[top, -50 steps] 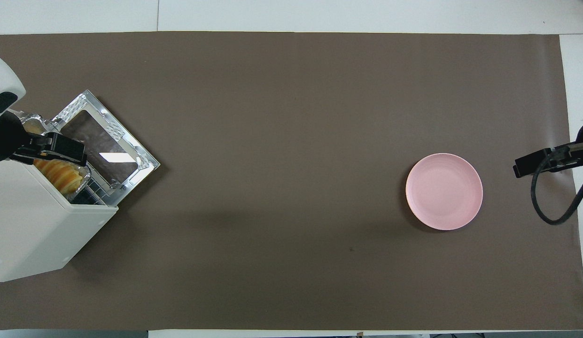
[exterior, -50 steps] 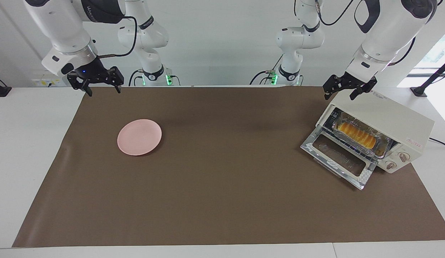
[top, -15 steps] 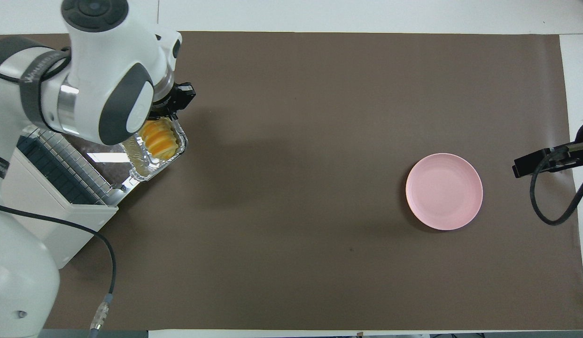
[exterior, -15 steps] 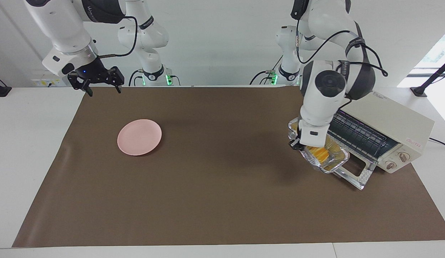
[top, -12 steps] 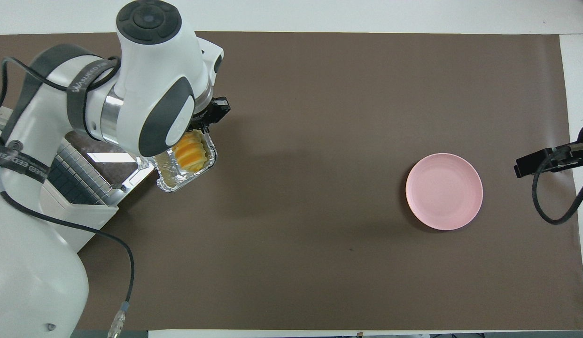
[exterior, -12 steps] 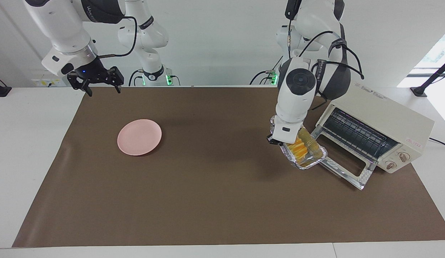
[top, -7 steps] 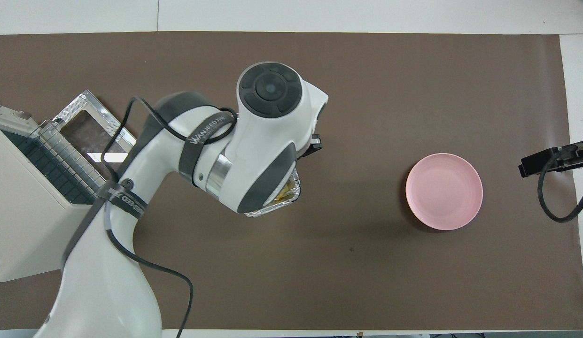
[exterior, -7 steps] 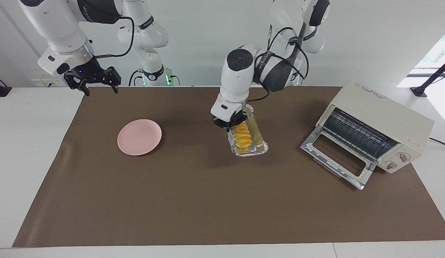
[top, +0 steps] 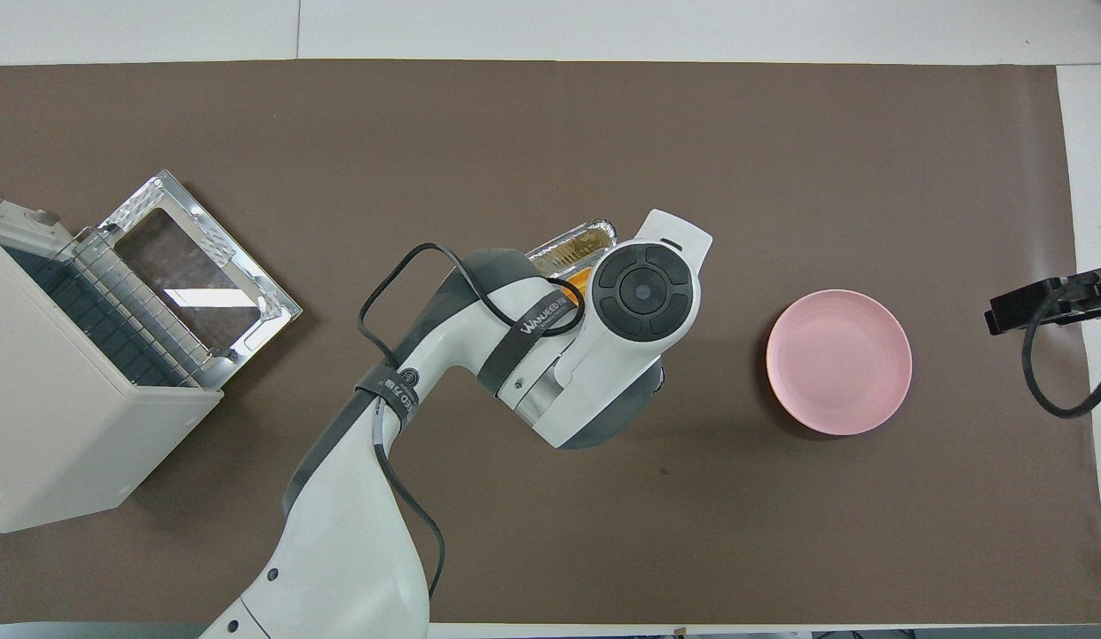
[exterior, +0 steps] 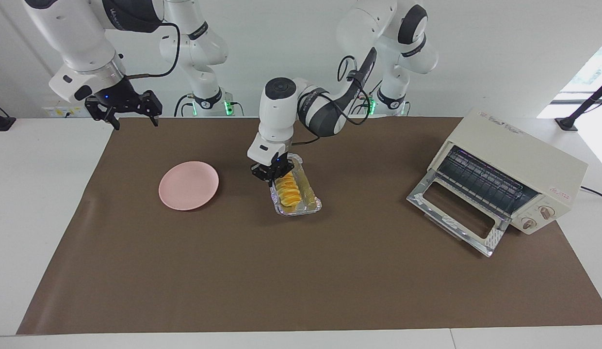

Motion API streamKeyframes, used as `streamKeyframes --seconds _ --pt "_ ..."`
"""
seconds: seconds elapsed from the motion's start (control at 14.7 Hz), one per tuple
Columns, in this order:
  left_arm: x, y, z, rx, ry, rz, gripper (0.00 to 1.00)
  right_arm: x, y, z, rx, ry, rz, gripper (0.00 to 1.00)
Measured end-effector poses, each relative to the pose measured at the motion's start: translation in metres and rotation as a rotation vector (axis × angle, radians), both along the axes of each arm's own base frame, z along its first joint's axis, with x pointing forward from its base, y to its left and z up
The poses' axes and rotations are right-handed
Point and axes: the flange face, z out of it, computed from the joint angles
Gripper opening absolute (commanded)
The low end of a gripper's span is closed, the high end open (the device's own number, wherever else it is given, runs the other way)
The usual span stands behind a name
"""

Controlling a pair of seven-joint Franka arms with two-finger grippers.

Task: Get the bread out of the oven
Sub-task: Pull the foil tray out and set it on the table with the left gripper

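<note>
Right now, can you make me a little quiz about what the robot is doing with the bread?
1. True or false: the bread is inside the oven.
2. What does the left gripper hold? A) pink plate B) foil tray C) oven door
3. Fill in: the right gripper is ____.

Key: 1 false: it lies in the foil tray, out over the mat. 2 B. 3 open; that arm waits by the table's edge, to the right of the pink plate in the overhead view.

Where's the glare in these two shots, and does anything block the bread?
Overhead view: a bright reflection streaks the oven door glass, and the left arm hides most of the bread. Facing view: a window blows out white at the upper edge beside the oven; the bread shows plainly.
</note>
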Motion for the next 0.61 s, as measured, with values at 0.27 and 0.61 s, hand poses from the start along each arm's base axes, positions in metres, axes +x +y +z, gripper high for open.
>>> streamKeyframes --seconds 0.27,0.61 --pt "0.018 0.013 0.005 -0.052 0.020 0.122 1.00 0.000 -0.002 0.000 0.000 0.000 -0.004 1.00" --pt "0.050 0.054 0.058 -0.113 0.014 0.222 1.00 0.000 -0.002 0.000 0.000 0.000 -0.004 1.00"
